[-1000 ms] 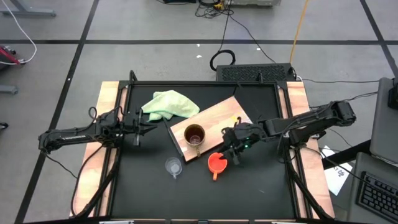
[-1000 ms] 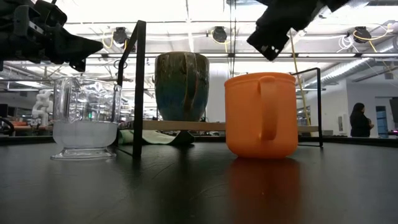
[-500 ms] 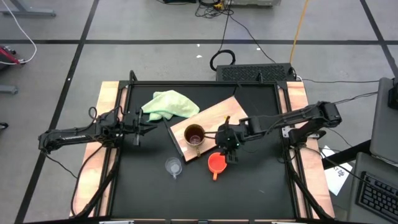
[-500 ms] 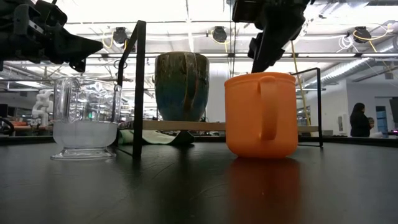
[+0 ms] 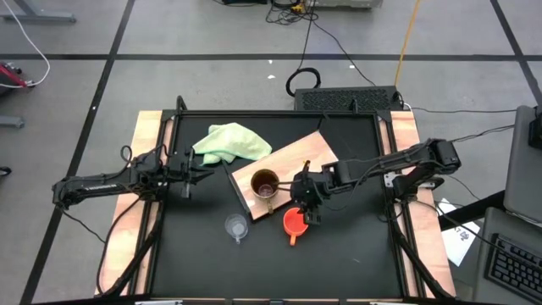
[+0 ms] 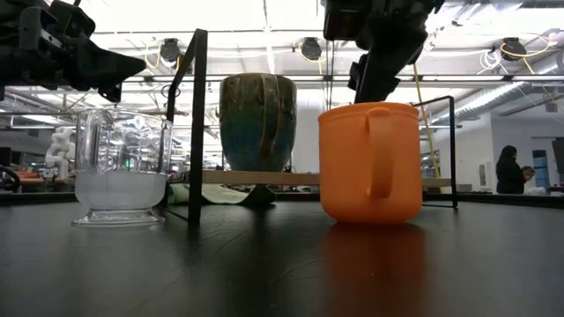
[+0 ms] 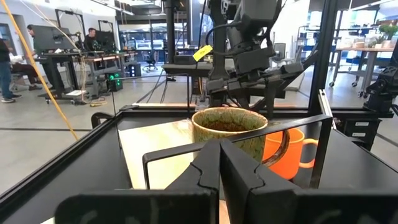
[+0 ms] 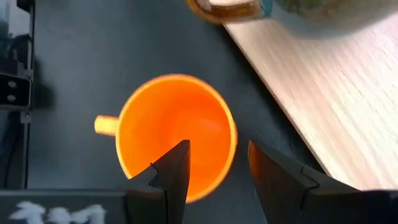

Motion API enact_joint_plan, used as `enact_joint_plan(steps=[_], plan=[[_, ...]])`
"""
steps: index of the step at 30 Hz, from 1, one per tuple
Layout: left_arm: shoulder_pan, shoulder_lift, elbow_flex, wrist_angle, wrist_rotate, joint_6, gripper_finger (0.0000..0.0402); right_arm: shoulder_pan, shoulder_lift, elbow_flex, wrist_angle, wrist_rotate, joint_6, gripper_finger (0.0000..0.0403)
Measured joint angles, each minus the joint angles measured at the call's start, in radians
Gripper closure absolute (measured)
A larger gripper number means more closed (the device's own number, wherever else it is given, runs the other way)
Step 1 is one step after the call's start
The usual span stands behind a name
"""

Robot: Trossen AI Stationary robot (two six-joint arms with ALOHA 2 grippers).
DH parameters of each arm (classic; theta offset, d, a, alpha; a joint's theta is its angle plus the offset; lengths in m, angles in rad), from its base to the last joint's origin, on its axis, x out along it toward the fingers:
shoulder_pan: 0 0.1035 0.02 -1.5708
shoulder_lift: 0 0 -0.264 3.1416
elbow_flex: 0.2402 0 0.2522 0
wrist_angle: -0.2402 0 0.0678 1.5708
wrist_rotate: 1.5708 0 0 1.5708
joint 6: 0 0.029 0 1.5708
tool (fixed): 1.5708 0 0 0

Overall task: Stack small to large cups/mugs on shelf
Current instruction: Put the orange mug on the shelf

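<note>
A blue-green mug (image 5: 264, 184) stands upright on the light-wood shelf (image 5: 296, 159) in the middle of the table. An orange cup (image 5: 294, 223) stands on the black table top just near of the shelf, its handle toward the near edge. A clear glass cup (image 5: 236, 227) stands to the left of it. My right gripper (image 8: 217, 168) hovers open, tipped down, just over the orange cup's far rim: one finger over the hollow, one outside the wall. My left gripper (image 7: 219, 163) is shut and level at the table's left side, pointing at the mug.
A pale green cloth (image 5: 230, 141) lies bunched at the far left beside the shelf. Black frame posts (image 6: 196, 123) rise round the table top. Bare black table top lies toward the near edge. A person (image 6: 511, 172) stands far off in the room.
My right gripper has moved toward the table's left, from beside the orange cup to over its rim, and has tipped more steeply downward. The cups and the mug have stayed where they were.
</note>
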Motion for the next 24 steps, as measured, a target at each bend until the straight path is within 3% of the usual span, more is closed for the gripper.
enact_joint_plan(steps=[24], plan=[[-0.001, 0.0, 0.0, 0.002, 0.001, 0.001, 0.0389, 0.008, 0.092, -0.001, 0.008, -0.005, 0.026, 0.0247]])
